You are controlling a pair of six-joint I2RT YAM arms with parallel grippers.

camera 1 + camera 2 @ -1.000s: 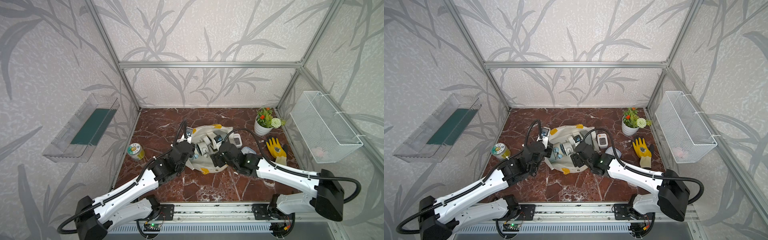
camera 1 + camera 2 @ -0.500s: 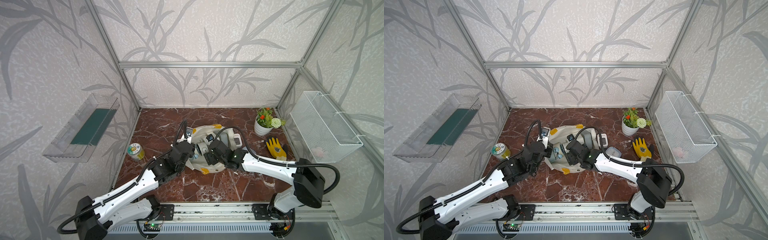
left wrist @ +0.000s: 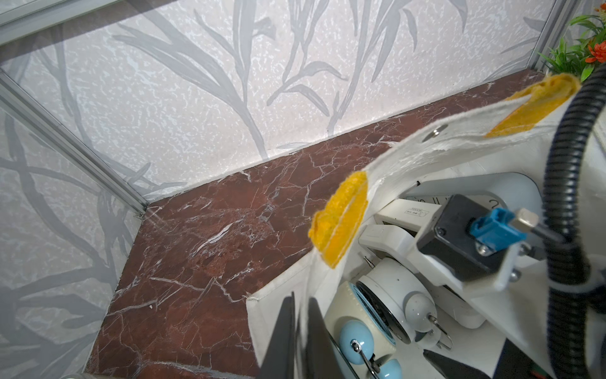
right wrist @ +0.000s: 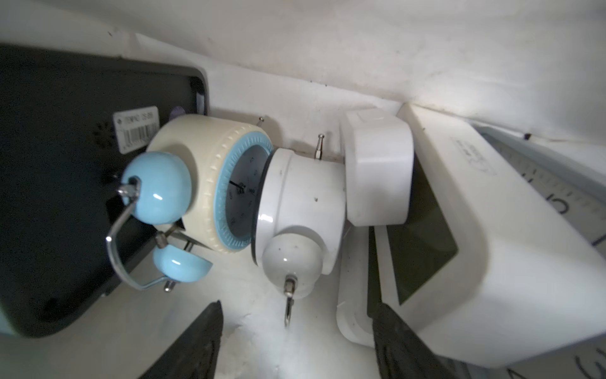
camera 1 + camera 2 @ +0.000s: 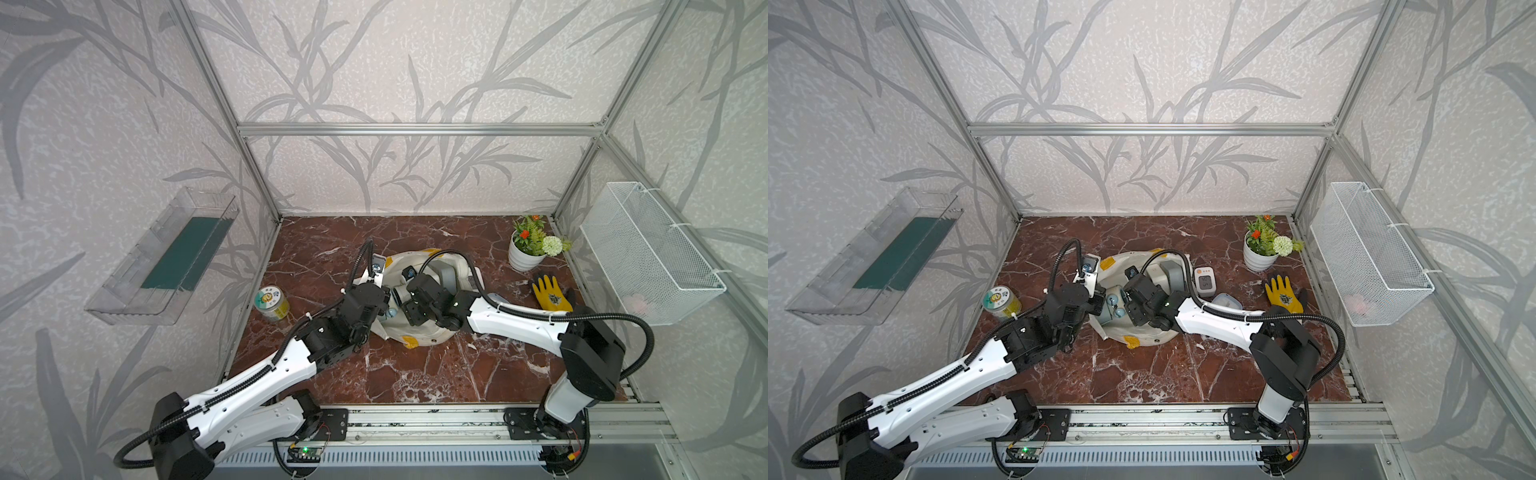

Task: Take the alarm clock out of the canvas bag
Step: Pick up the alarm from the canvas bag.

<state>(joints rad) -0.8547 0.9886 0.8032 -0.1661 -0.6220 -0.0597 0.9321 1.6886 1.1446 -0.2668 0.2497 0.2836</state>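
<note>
The cream canvas bag (image 5: 419, 336) (image 5: 1142, 334) lies on the marble floor with its mouth held up. My left gripper (image 3: 301, 300) (image 5: 377, 286) is shut on the bag's rim (image 3: 410, 157) beside a yellow handle patch (image 3: 341, 226). My right gripper (image 4: 298, 306) (image 5: 1129, 299) is inside the bag, open, with nothing between its fingers. Just ahead of it a white twin-bell alarm clock (image 4: 301, 203) (image 3: 390, 285) lies on its side, face to face with a cream alarm clock (image 4: 196, 157) (image 3: 337, 311) with blue bells. A black-backed clock (image 4: 59, 180) and a white digital clock (image 4: 459, 246) flank them.
A labelled tin (image 5: 272, 303) stands left of the bag. To the right are a small white digital clock (image 5: 1204, 280), a lidded box (image 5: 1227, 301), a yellow glove (image 5: 550, 293) and a potted plant (image 5: 528, 245). A wire basket (image 5: 648, 253) and a clear shelf (image 5: 166, 257) hang on the side walls.
My right arm has swung left and reached deeper into the bag's mouth, toward the clocks. The left arm has kept its hold on the rim without moving.
</note>
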